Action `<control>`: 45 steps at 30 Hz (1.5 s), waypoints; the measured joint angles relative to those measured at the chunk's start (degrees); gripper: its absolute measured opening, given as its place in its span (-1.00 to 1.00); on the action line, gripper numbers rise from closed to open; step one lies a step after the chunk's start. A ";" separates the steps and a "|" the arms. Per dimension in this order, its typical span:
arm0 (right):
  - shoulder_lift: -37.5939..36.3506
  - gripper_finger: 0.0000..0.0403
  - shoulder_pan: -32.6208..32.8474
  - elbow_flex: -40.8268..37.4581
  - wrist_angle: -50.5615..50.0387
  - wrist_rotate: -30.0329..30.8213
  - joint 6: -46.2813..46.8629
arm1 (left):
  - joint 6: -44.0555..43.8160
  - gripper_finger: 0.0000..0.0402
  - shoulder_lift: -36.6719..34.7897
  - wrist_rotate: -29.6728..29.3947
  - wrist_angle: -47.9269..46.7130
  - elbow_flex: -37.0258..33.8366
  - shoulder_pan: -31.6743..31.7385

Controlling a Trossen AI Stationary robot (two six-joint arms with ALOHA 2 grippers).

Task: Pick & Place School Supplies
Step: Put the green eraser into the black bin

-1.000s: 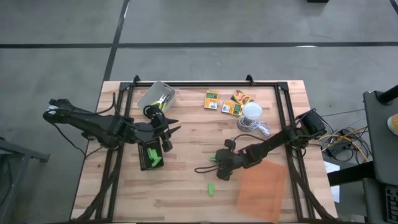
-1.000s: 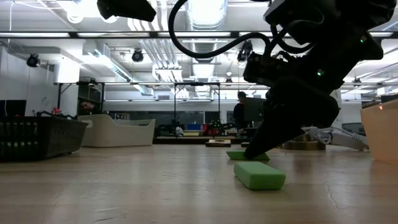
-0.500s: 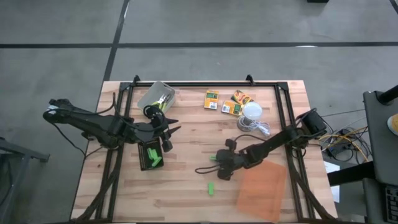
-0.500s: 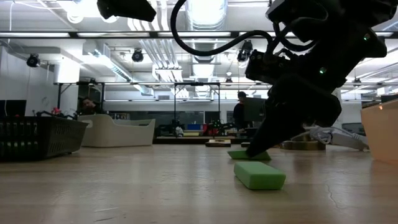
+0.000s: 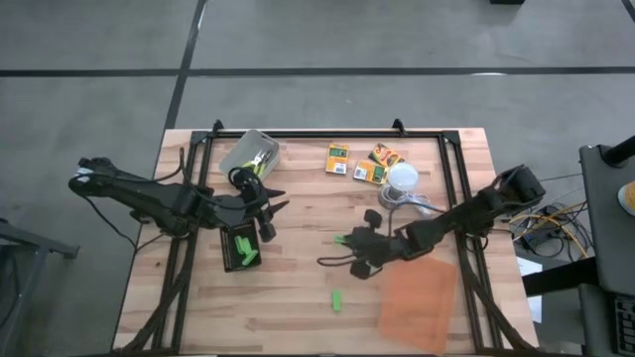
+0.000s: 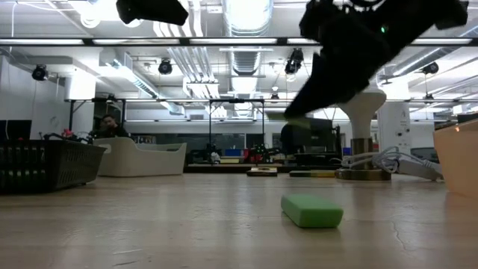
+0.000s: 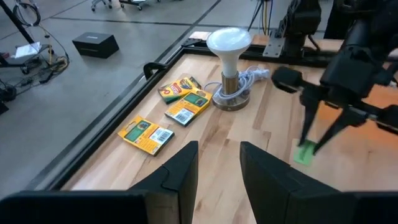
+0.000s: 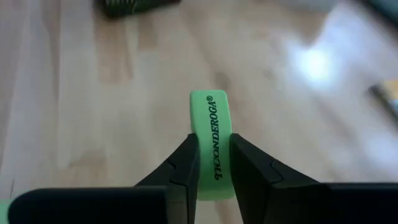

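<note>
Right pincer point(image 8: 213, 163) pinching my green stick point(image 8: 213, 140) above mid-desk point(image 5: 298, 307) | stick's length juts past the tips | black tray point(image 5: 240, 247) apparently leftward, beside idle, part-open left pincer point(image 5: 268, 220)

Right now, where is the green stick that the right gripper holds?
In the high view, the green stick is pinched in the right gripper above mid-table, near the lamp.

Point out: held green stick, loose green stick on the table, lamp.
held green stick point(image 8: 213, 134): right wrist view, printed side above the jaws
loose green stick point(image 6: 312, 210): low view, middle of its near face
lamp point(image 7: 229, 42): left wrist view, white shade
</note>
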 joint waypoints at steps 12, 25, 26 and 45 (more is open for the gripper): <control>-15.28 -0.65 -0.05 1.43 -1.17 16.26 -12.22 | -18.13 -0.38 -0.16 -0.74 5.07 5.06 0.71; -14.24 -0.65 -0.28 10.71 -1.20 22.76 -31.05 | -48.80 -0.38 -0.18 11.01 10.09 4.84 2.56; -13.61 -0.65 -0.28 11.35 -1.21 22.72 -31.89 | -50.04 -0.38 -0.18 12.62 10.07 4.83 2.64; 3.42 -0.65 -0.92 30.25 -6.26 22.54 -42.19 | -56.02 -0.38 2.64 13.07 9.14 4.62 2.64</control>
